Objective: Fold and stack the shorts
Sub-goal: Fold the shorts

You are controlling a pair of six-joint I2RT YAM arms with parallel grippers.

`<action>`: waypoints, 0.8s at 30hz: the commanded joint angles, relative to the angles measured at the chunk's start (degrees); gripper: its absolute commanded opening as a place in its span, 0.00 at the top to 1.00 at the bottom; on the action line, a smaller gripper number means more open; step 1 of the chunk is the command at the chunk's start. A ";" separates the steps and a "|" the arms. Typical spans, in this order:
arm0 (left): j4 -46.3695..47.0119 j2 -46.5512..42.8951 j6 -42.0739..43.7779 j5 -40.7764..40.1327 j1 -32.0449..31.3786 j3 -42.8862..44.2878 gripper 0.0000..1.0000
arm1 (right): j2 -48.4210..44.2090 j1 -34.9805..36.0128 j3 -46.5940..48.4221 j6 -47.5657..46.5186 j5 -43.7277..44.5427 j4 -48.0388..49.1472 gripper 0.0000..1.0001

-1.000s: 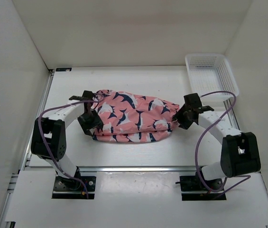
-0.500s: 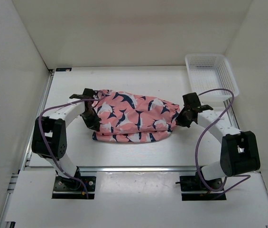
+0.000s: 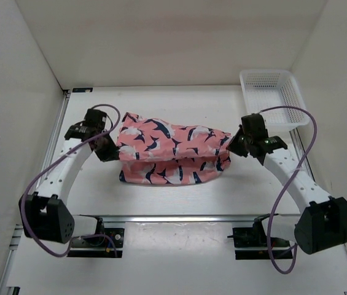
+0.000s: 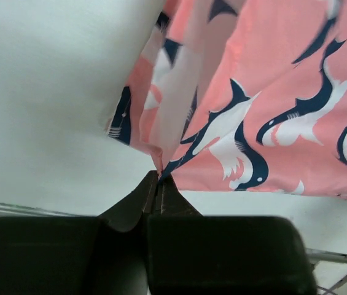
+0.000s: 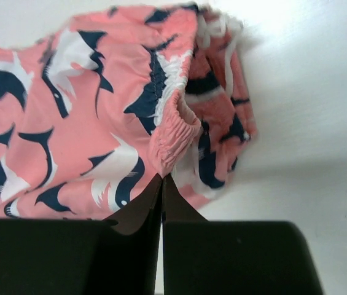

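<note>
The left end effector [image 3: 107, 149] and right end effector [image 3: 235, 145], each pinching one end of the shorts [image 3: 170, 149], have raised them, beginning the fold.

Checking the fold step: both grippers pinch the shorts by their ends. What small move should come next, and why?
Probably carry both ends across together and lower them, laying the raised layer over the part on the table. The left gripper and right gripper are each shut on one end of the shorts, whose upper layer is stretched between them with the lower part still on the table.
</note>
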 commanded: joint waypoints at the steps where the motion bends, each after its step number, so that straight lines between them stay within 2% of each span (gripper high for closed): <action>1: -1.50 -4.47 0.18 0.89 0.07 -8.51 0.89 | -4.17 1.14 -6.88 -0.32 -0.11 -2.37 1.00; 4: 0.27 -5.80 -1.05 2.29 0.07 -15.55 0.89 | -6.11 2.28 -12.17 0.29 -0.11 -2.37 1.00; 8: 4.13 -2.73 -3.61 4.40 -1.69 -19.10 0.89 | -6.91 2.28 -18.25 0.82 0.59 -2.37 0.98; 9: 4.14 -1.68 -3.61 5.80 -1.69 -19.62 0.88 | -6.21 2.28 -18.26 0.82 0.59 -2.37 0.90; 10: 4.14 0.59 -2.91 5.82 -2.38 -19.63 0.72 | -5.59 2.28 -18.26 0.82 0.59 -1.67 0.81; 11: 4.14 1.40 -1.86 6.69 -2.39 -18.67 0.65 | -4.80 2.28 -17.47 0.30 1.38 -1.66 0.71; 12: 4.14 1.41 -1.24 7.30 -2.39 -18.14 0.55 | -3.49 1.76 -16.07 0.29 1.38 -1.66 0.47; 13: 3.36 1.93 -1.23 7.31 -2.39 -17.52 0.39 | -2.96 1.75 -15.45 0.29 0.60 -1.66 0.39; 14: 2.56 1.93 -0.62 6.18 -2.39 -15.25 0.30 | -2.95 0.97 -15.44 0.29 -0.10 -1.66 0.33; 15: 1.86 1.24 -0.62 5.39 -2.39 -13.93 0.28 | -2.95 0.00 -14.92 0.29 -0.72 -1.66 0.24; 16: 1.16 1.23 -0.62 3.38 -2.39 -12.43 0.21 | -2.95 -0.53 -14.92 0.90 -1.94 -1.66 0.22; 19: 0.54 1.93 -0.62 2.13 -2.39 -6.81 0.21 | -2.95 -3.78 -16.75 2.13 -5.81 1.31 0.20; 21: 1.49 5.26 -0.62 1.42 -2.39 -3.13 0.21 | -2.25 -6.06 -18.51 3.09 -9.40 4.90 0.20; 24: 3.78 12.29 -0.62 0.10 -2.39 1.45 0.24 | 0.47 -6.07 -19.22 4.24 -10.04 8.87 0.22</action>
